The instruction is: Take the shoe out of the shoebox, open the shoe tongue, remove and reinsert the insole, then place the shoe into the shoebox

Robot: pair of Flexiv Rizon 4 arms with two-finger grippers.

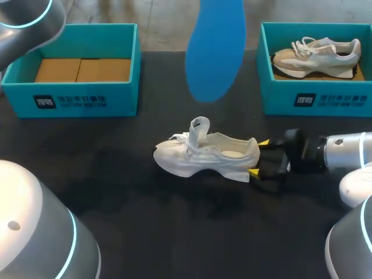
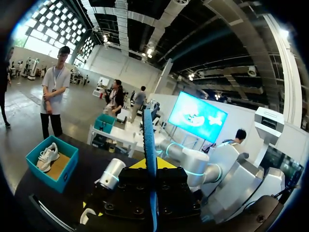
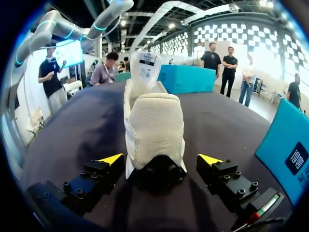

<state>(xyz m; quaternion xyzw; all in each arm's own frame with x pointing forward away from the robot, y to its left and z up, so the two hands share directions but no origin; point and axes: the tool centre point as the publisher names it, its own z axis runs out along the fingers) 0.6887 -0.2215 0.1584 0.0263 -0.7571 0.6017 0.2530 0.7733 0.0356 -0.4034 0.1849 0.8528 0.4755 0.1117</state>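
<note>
A white shoe point(image 1: 206, 156) lies on its sole in the middle of the black table, toe to the left, tongue pulled up. My right gripper point(image 1: 258, 157) stands open around its heel point(image 3: 154, 130), and the yellow fingertips point(image 3: 113, 158) are clear of it on both sides. High above the table hangs the blue insole point(image 1: 215, 49), its top cut off in the head view. In the left wrist view the insole point(image 2: 149, 145) shows edge-on, with my left gripper point(image 2: 152, 169) shut on it.
An open teal shoebox point(image 1: 70, 99) with a cardboard floor stands at the back left. A second teal shoebox point(image 1: 317, 99) at the back right holds a beige shoe point(image 1: 317, 55). My left arm point(image 1: 29, 23) enters at the upper left corner.
</note>
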